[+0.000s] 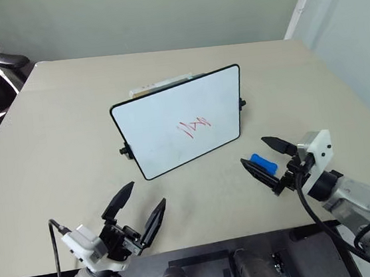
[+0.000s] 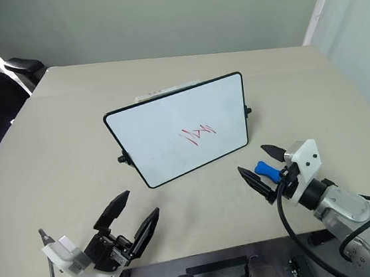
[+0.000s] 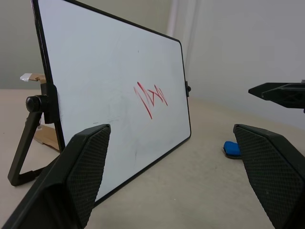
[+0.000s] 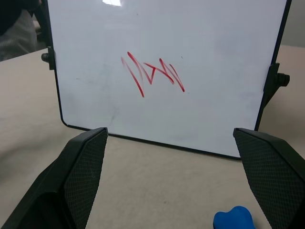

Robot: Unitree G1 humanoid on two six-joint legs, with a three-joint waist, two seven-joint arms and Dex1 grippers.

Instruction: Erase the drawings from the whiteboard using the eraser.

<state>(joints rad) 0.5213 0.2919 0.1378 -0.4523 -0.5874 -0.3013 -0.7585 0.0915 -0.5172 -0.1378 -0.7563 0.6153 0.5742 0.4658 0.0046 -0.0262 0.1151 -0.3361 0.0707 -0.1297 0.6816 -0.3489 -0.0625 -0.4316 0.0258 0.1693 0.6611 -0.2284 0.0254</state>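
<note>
A: Where do we stand?

B: The whiteboard [image 1: 170,123] stands propped and tilted back in the middle of the surface [image 1: 50,127], so its face is easy for us to reach. The drawings [image 1: 194,127] are still on it, right of centre.

A: And the eraser [image 1: 264,163]?

B: It lies on the surface, near right of the board, between the spread fingers of our right end effector [image 1: 265,158], which is wide open and grips nothing yet.

A: The left end effector [image 1: 134,210]?

B: Open and empty, hanging at the near left, apart from the board.
</note>
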